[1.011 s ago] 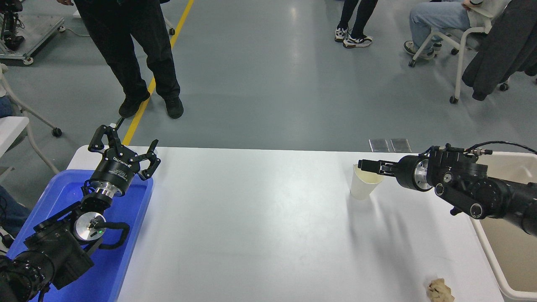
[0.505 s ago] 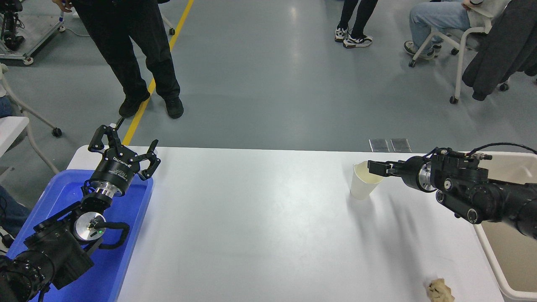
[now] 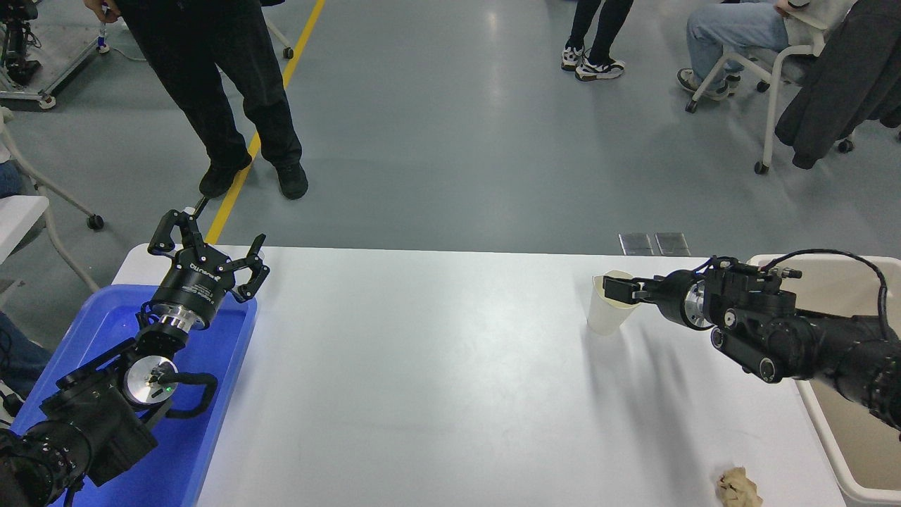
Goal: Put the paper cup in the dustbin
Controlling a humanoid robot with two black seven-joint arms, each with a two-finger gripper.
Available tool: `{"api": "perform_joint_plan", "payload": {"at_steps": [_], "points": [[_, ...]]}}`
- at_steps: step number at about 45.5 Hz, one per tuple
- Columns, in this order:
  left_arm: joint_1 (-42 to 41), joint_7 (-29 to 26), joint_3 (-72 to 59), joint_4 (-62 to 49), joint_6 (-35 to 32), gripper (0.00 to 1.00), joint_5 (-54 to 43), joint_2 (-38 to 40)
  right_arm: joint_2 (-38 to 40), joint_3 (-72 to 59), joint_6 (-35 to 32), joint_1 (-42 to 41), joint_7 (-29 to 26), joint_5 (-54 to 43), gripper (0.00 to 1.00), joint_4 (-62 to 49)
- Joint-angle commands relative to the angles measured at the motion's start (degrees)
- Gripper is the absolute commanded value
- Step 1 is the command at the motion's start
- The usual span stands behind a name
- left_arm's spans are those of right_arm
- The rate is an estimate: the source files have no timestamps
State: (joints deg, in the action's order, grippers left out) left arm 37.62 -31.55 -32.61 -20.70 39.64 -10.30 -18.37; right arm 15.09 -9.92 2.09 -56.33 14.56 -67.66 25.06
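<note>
My right hand (image 3: 614, 289) at the paper cup (image 3: 607, 310), far right of the white desk (image 3: 436, 380).

Its black fingers overlap the cup's rim, so I cannot tell whether they grip it. My arm hides part of the dustbin (image 3: 855, 440), which the frame edge also cuts off. Left hand (image 3: 211, 246) spread wide, holding nothing.

White print on left pincer (image 3: 211, 243) body, too small to read.
</note>
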Motion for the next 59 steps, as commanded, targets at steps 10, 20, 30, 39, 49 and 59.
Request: {"api": "perform_joint_plan", "payload": {"at_steps": [10,20,30,39,49,59], "points": [[0.0,0.0,0.0,0.0,0.0,1.0,-0.1,0.0,-1.6,-0.5,0.1,1.2,0.1,0.1,0.98,-3.3],[0.0,0.0,0.0,0.0,0.0,1.0,0.0,0.0,-1.6,-2.2,0.1,1.2,0.7,0.1,0.81,-3.9],[0.0,0.0,0.0,0.0,0.0,1.0,-0.1,0.0,-1.5,-2.2,0.1,1.2,0.6,0.2,0.74,-3.8],[0.0,0.0,0.0,0.0,0.0,1.0,-0.1,0.0,-1.4,-2.3,-0.5,1.0,0.6,0.2,0.62,-3.8],[0.0,0.0,0.0,0.0,0.0,1.0,0.0,0.0,-1.3,-2.3,-0.6,0.7,0.7,0.2,0.41,-3.5],[0.0,0.0,0.0,0.0,0.0,1.0,0.0,0.0,-1.2,-2.3,-1.3,0.5,0.7,0.1,0.27,-3.2]]}}
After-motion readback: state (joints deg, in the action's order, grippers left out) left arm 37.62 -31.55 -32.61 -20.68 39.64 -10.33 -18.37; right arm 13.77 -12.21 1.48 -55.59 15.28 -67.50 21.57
